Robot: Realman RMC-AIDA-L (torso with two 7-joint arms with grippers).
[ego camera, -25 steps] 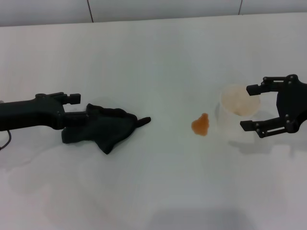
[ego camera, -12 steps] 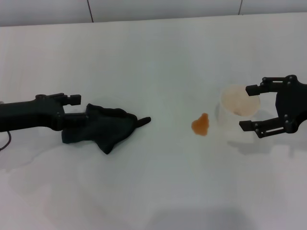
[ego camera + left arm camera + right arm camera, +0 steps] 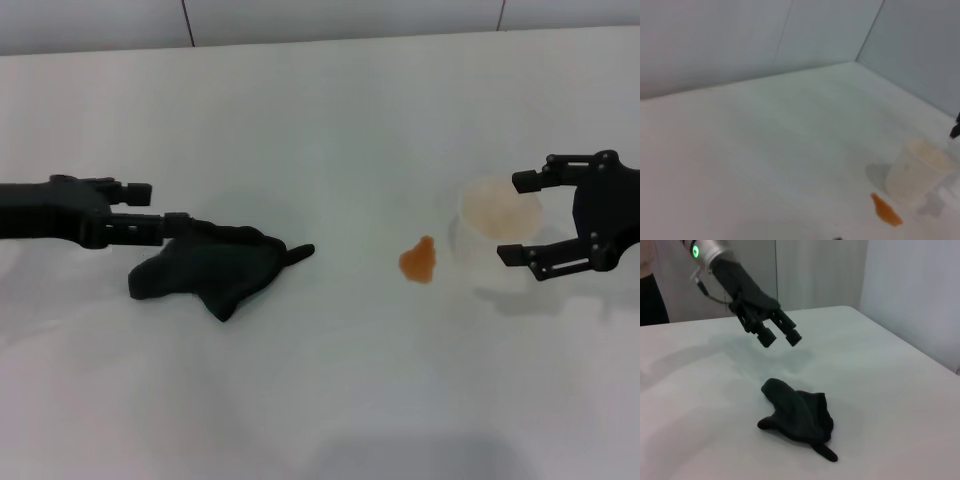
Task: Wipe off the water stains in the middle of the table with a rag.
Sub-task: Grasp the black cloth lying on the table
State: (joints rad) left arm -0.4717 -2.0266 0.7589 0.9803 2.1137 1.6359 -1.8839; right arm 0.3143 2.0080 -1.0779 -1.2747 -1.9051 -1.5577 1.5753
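Observation:
The black rag (image 3: 210, 268) lies bunched on the white table (image 3: 320, 120) at the left, its thin corner pointing right; the right wrist view shows the rag (image 3: 800, 416) too. My left gripper (image 3: 168, 204) hovers open just above the rag's left end, holding nothing, and appears raised over the cloth as the left gripper (image 3: 779, 337) in the right wrist view. The orange-brown water stains (image 3: 418, 260) sit right of centre, also seen as the stains (image 3: 886, 210). My right gripper (image 3: 513, 220) is open at the far right.
A translucent whitish cup (image 3: 495, 228) stands just right of the stains, with the right gripper's fingers on either side of its right part. The cup (image 3: 917, 172) also shows in the left wrist view. A wall runs along the table's far edge.
My left gripper has risen slightly higher above the rag, leaving the cloth lying on the table. The right gripper has barely shifted.

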